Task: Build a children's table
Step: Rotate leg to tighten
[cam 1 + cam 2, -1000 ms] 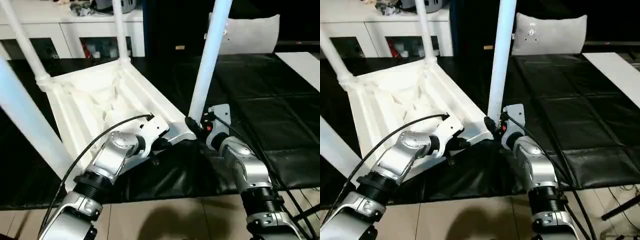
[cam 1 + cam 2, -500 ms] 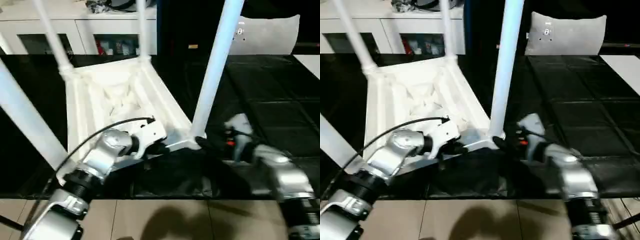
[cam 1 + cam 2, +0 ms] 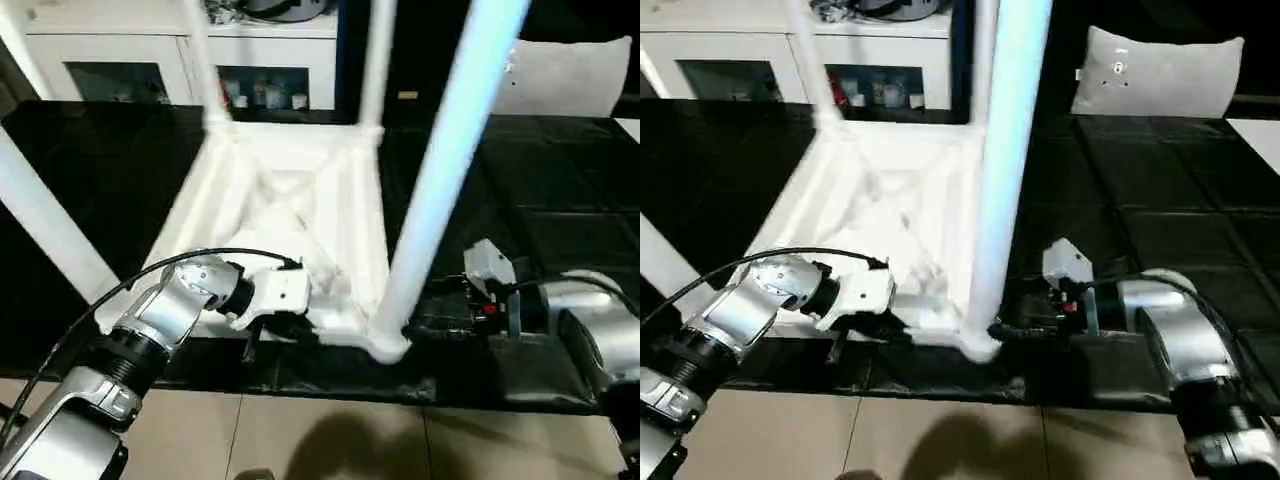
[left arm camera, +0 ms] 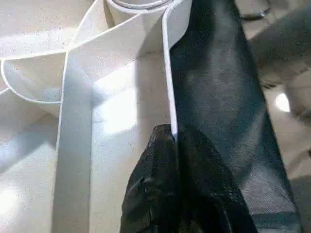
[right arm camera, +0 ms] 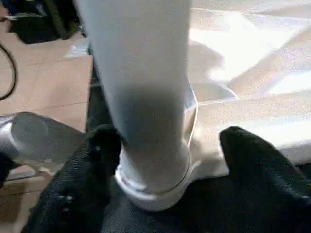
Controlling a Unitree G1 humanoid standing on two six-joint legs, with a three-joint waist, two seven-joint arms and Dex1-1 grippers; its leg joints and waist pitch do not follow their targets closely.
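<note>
Currently we have the children's table (image 3: 290,190) lying upside down on the black mat (image 3: 540,200), ribbed underside up, with legs rising from its round corner sockets. Behind it stands the white cabinet (image 3: 150,60) with glass doors.

Largest item first: the square top spans the middle of the head views, one edge facing us along the near border of the mat. Next, the near right leg (image 3: 440,190) stands in its corner socket (image 3: 385,340) at the near right corner of the top; its long axis runs steeply upward, leaning slightly away to the right as seen from the head.

The relation we judge decisive: that leg's base lies directly ahead of our right gripper (image 5: 155,145), between its two fingers. The fingers (image 5: 252,160) are spread, one on each side of the leg just above the socket collar; we cannot tell whether either pad touches the tube. The right arm is clearly nearer this leg.

Our left gripper (image 4: 172,145) is pressed together on the thin near edge wall of the top, pinching it left of that corner.

We judge the coming move to be a closing grasp across the leg, perpendicular to its axis.
</note>
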